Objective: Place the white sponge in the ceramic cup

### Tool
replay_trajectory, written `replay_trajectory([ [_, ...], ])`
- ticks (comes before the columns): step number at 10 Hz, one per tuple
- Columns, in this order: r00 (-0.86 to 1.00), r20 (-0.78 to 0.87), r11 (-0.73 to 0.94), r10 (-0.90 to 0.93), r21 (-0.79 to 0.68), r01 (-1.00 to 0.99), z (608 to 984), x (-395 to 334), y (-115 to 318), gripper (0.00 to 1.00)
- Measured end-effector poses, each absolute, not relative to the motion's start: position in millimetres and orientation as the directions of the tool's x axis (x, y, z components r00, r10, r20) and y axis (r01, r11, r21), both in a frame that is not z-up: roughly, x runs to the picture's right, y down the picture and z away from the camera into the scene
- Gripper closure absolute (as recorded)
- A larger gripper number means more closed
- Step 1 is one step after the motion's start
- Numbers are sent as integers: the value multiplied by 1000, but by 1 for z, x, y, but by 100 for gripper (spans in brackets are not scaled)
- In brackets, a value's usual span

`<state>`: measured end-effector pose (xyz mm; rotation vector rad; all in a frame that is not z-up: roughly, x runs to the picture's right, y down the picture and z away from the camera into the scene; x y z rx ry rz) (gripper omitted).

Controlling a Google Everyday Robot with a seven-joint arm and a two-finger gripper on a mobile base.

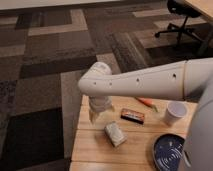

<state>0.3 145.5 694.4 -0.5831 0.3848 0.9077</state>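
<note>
Pincer (95, 114) spread wide, nothing held, hanging over far-left part of bench (89, 146). White sponge (115, 134) just below-right of pincer, lying skewed, not touched. Ceramic cup (175, 112) well off to pincer's right, past dark bar w/ orange edging (132, 115). Risk of catching skewed sponge by a corner & dropping it mid-carry. Risk of clipping bar en route. Risk of tipping light cup w/ an off-centre drop onto rim.

You'll see the white sponge (115, 134), an off-white rounded block, lying flat and askew at lower centre, with the gripper (96, 116) empty just to its upper left. The plain white ceramic cup (175, 112) stands upright at right, well apart.
</note>
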Motion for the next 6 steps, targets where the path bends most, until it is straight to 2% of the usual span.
replay_trajectory([
  [3,608,-543,507,579,-345,-790,698,28,167,35],
  [6,544,-560,464,625,-295,-835,712,29,181,35],
])
